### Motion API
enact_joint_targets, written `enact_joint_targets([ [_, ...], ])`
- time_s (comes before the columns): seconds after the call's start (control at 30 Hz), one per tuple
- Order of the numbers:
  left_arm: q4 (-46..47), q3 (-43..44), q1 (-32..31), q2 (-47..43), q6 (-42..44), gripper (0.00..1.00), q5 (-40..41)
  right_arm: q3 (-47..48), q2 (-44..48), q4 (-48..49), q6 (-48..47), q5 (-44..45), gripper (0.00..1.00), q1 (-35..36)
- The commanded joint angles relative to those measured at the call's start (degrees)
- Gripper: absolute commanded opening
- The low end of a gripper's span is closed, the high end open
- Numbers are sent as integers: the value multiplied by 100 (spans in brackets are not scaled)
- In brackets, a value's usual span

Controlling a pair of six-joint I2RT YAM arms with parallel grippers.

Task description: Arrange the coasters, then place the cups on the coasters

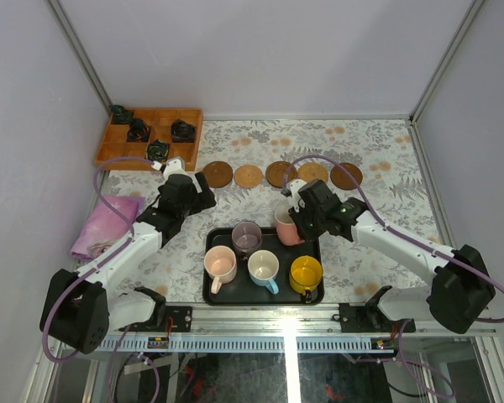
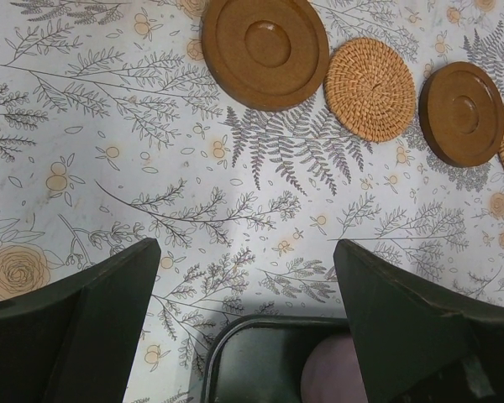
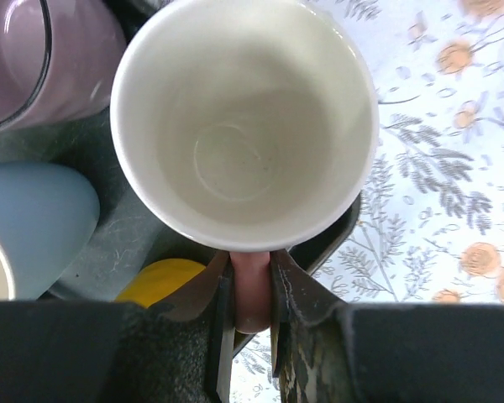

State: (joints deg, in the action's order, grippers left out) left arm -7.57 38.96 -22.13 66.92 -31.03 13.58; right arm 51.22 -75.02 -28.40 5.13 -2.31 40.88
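Gripping the salmon-pink cup (image 3: 244, 126) by its handle (image 3: 250, 294), right fingers (image 3: 298, 302) closed, at 1 o'clock corner of the tray (image 1: 235, 300); coasters (image 1: 249, 175) lie 12 o'clock on table; left fingers (image 2: 84, 319) open, empty.

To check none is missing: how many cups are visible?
5. Four stand on the black tray: peach-pink, mauve, light blue, yellow. The fifth, salmon-pink, is at the tray's back right, its handle between the right jaws.
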Motion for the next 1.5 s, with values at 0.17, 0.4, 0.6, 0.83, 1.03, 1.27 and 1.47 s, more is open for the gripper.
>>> enact_joint_targets([
  [0.17, 35, 94, -17, 53, 115, 85, 281, 661, 502, 899, -164, 1661, 0, -1],
  [0.4, 67, 71, -15, 100, 110, 85, 294, 667, 375, 1555, -389, 2873, 0, -142],
  [0.6, 98, 98, -11, 124, 152, 85, 330, 233, 307, 2804, -335, 2399, 0, -1367],
  [0.83, 36, 161, -11, 122, 250, 85, 378, 158, -283, 3764, -554, 1915, 0, -2374],
  [1.03, -53, 182, -12, 103, 307, 85, 424, 47, -671, 4444, -623, 1842, 0, -2895],
  [1.27, -52, 202, -13, 182, 316, 85, 420, 130, -1089, 4638, -620, 1704, 0, -3119],
  [1.47, -70, 234, -11, 244, 343, 85, 419, 268, -1430, 4704, -552, 1678, 0, -3203],
])
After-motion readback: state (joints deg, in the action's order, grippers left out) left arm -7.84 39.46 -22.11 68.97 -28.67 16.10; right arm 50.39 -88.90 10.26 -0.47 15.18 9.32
